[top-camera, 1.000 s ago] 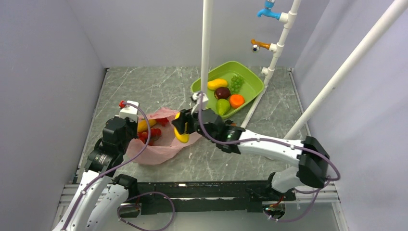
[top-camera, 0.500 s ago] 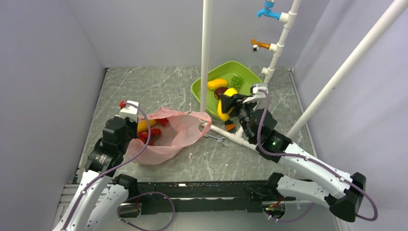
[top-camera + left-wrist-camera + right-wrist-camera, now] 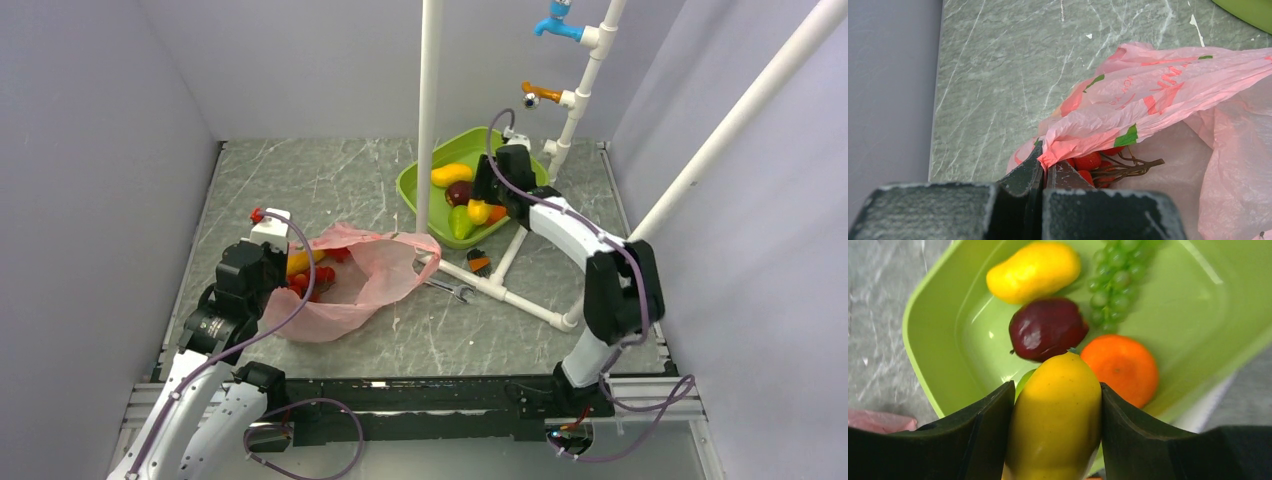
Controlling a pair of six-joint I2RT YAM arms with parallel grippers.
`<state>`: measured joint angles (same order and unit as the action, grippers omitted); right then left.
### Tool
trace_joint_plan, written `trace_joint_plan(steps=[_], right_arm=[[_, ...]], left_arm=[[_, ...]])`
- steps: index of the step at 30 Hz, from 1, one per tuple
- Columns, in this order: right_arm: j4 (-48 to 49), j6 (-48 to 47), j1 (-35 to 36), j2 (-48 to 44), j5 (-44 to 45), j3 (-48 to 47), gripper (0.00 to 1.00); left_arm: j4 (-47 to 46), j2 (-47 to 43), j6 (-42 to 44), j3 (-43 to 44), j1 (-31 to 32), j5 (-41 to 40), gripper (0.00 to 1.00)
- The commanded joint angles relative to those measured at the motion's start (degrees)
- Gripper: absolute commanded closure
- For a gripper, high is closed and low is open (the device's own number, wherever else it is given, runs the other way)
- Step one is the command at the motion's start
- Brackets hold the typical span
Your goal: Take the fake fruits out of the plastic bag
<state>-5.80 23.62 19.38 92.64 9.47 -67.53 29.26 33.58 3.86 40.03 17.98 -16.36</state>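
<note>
Fake fruits are split between two places. A plump yellow fruit (image 3: 1055,420) is clamped between the fingers of the right pincer (image 3: 1057,390), which hangs just over the green tub (image 3: 1198,300) at the far edge of the bench (image 3: 300,180), right of the middle. Round red fruits lie inside the plastic bag (image 3: 375,270) near the left edge. A green pear (image 3: 459,222) sits in the tub by its near rim, beside a dark red fruit (image 3: 1047,329) and an orange (image 3: 1120,362). The left pincer (image 3: 1044,161) is pinched together on a fold of the bag's rim and holds the mouth up.

The step in hand looks like the drop-off: the yellow fruit is over the tub but not yet let go. The next move calls for the right fingers to part so that it lands among the fruits below. After that comes a reach back into the bag's mouth for the red fruits, with the left grip firm so the thin plastic does not slump closed.
</note>
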Motion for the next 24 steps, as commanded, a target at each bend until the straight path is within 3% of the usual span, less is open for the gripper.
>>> trace_joint_plan(steps=[1,5,9,16,21,24], right_arm=[[-3.9,0.9,0.5,6.2,-8.6,-7.8,1.0],[-7.9,0.9,1.0,12.4,-12.2,-14.3,0.98],[-8.0,0.4,2.6,14.5,-12.6,-16.3,0.82],[-9.2,-0.7,3.7,15.0,-11.4,-18.8,0.4],[-9.4,-1.2,3.9,14.6,-11.5,-18.0,0.23],[-9.5,-1.4,4.2,14.3,-11.0,-17.3,0.18]], left_arm=[[-2.1,0.1,0.2,0.3,0.1,0.4,1.0],[-2.5,0.3,0.3,0.3,0.1,0.6,1.0],[-2.5,0.6,0.4,0.4,0.1,0.5,1.0],[-2.6,0.2,0.4,0.3,0.1,0.5,1.0],[-2.4,0.1,0.3,0.4,0.1,0.5,1.0],[-2.4,-0.1,0.3,0.2,0.1,0.5,1.0]])
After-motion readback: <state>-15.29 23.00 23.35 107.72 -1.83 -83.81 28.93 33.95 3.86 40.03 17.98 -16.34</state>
